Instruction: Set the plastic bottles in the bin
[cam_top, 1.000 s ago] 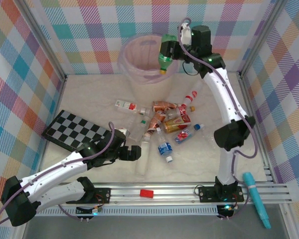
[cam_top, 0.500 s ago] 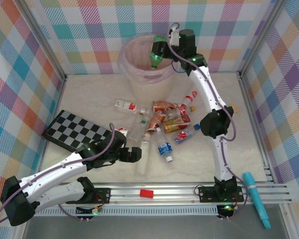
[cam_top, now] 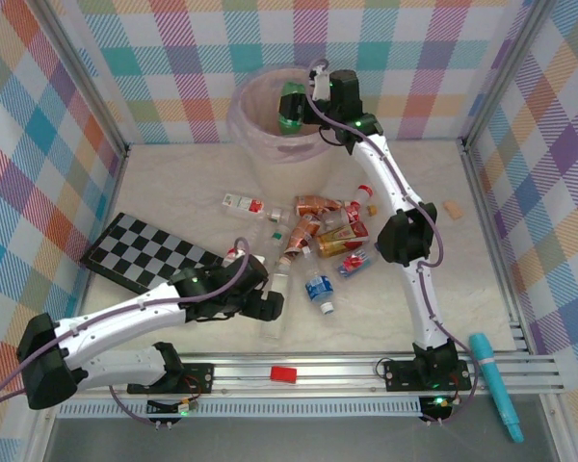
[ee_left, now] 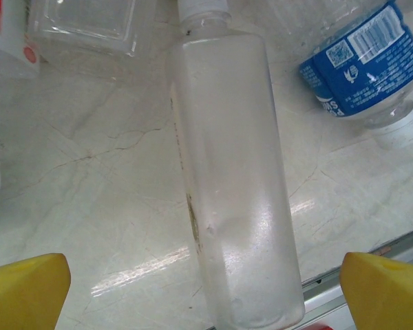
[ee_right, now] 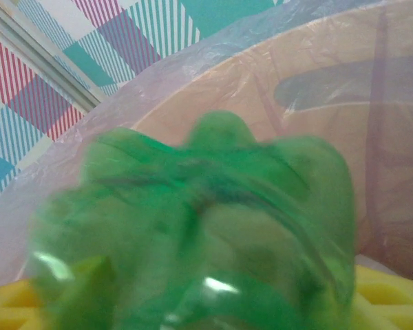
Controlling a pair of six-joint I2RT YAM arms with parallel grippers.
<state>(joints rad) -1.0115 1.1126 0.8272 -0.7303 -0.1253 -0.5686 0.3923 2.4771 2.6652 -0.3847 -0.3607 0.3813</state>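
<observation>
Evidently little is done: green bottle (cam_top: pixel 291 104) over the bin (cam_top: pixel 243 108), right fingers' grip unclear, left fingers (ee_left: pixel 24 292) wide open, other bottles (cam_top: pixel 320 231) littering the desk (cam_top: pixel 173 183).

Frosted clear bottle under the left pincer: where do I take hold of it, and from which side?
Grip the frosted bottle around the middle of its body, coming straight down. It lies flat on the table, lengthwise between the fingers of the open left pincer, which would close across its narrow width. Avoid the cap end: a blue-labelled bottle lies close there.
</observation>
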